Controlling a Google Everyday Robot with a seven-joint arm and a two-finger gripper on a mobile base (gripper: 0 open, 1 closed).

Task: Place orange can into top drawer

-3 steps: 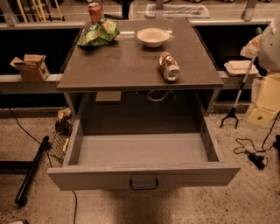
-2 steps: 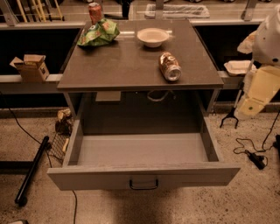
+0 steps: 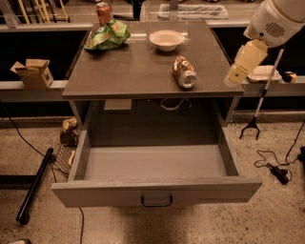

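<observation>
Far left, mid frame: a small brown cardboard box [image 3: 32, 72] on a ledge, and below it a black pole [image 3: 34, 183] lying on the speckled floor. Upper left of the dark square tabletop [image 3: 133, 71]: a red-labelled can [image 3: 103, 12] upright, touching a crumpled green bag [image 3: 107, 35]. Lower centre: the wide grey top drawer [image 3: 157, 190] pulled fully out, dark handle [image 3: 156, 201] on its front panel. Top centre: a shallow white bowl [image 3: 166, 39]. Right of centre, the mottled orange-gold can [image 3: 184, 72] lies on its side on the tabletop, silver end toward the drawer. Upper right: the cream-coloured gripper [image 3: 237, 74] hangs off the table's right edge, near the can but apart from it, holding nothing; open or closed, cannot tell. Beyond it, a white dish [image 3: 264, 73] on the ledge.
</observation>
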